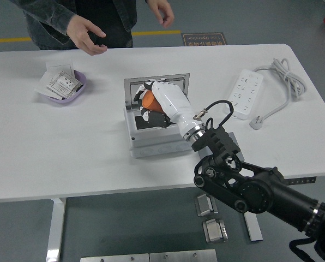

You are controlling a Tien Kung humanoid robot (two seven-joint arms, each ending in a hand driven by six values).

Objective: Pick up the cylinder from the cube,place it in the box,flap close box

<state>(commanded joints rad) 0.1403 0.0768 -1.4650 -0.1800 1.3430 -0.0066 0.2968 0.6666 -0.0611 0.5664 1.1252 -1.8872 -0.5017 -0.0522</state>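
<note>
Cylinder (pixel 149 100) gripped in your right hand (pixel 151 102) | directly above the open box (pixel 160 134), axis tilted toward its far-left | you lower and release | lid (pixel 157 87) upright.

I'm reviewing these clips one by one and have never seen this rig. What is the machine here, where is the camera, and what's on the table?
The single view looks down from the robot's head. Its right hand, white with a black arm, grips an orange cylinder over the grey box, whose lid stands open. The grey cube is mostly hidden behind the arm. The left hand is out of view. Also on the white table: a purple bowl of cards and a power strip. A person's hands hover beyond the far edge.
</note>
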